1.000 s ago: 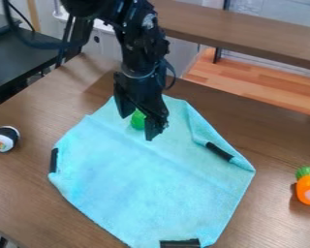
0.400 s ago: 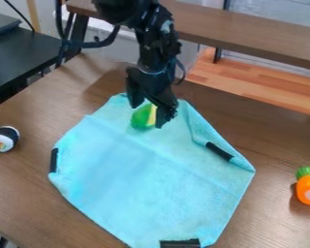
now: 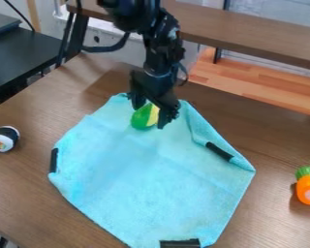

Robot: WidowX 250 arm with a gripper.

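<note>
Toy: green-and-yellow toy (image 3: 143, 116) lies on the upper part of the blue cloth (image 3: 145, 169), partly hidden by the end effector (image 3: 150, 117)
End effector: hangs over the cloth's upper part, jaws apart, right by the toy, with no clamp on it to be seen; whether they touch, cannot tell
Done, as judged: toy set down within the cloth's outline, seemingly loose
Left, as judged: end effector not yet clear of the toy; whether anything more remains, cannot tell
Cloth: spread on the brown counter (image 3: 28, 193), its right edge folded inward
Sushi toy: rests on the counter left of the cloth (image 3: 5, 139)
Carrot toy: lies off the cloth, at the right (image 3: 308, 186)
</note>
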